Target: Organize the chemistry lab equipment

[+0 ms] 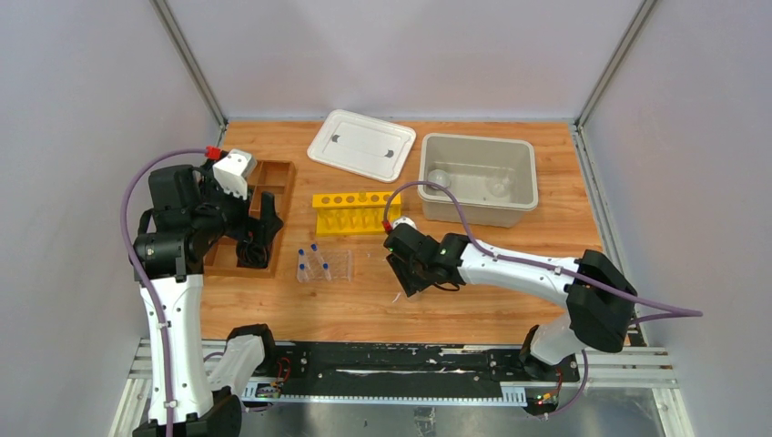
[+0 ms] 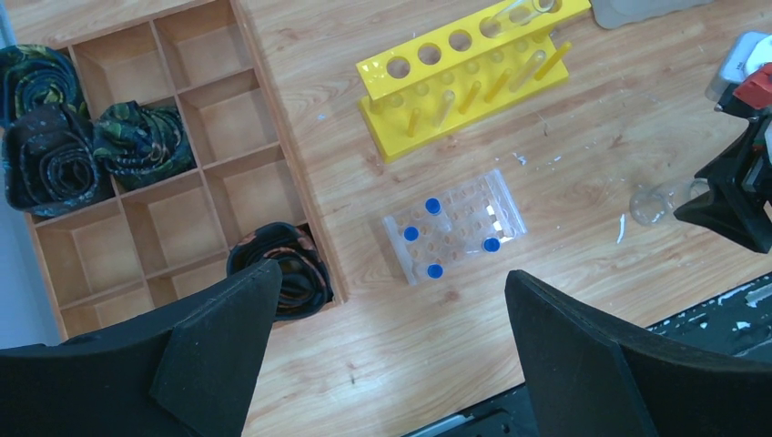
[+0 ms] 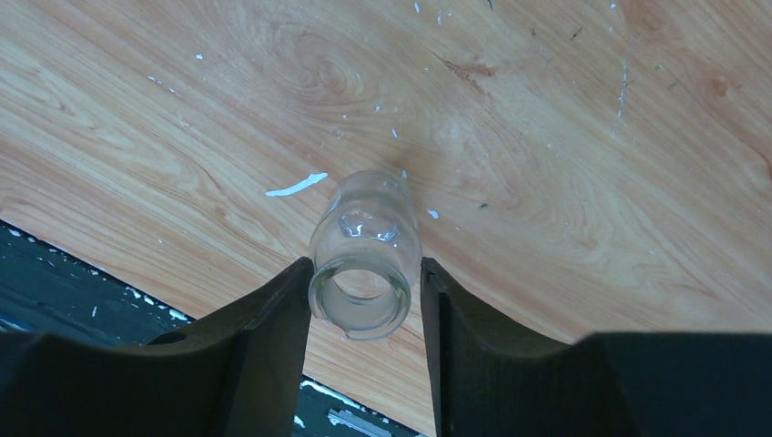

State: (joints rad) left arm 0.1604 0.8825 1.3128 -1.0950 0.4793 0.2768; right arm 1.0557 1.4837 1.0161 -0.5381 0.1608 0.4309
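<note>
light: bright, even and diffuse, coming from overhead
shadows: soft and short; a faint dark patch on the light wooden tabletop just past the small clear glass beaker
glare: white highlights on the beaker's rim and wall; mild sheen on the white rectangular plastic lid
focus: top view sharp; wood grain crisp in both wrist views
blacks: left gripper close to the lens, flat black with no surface detail
distortion: slight wide-angle bend at the wrist views' edges
</note>
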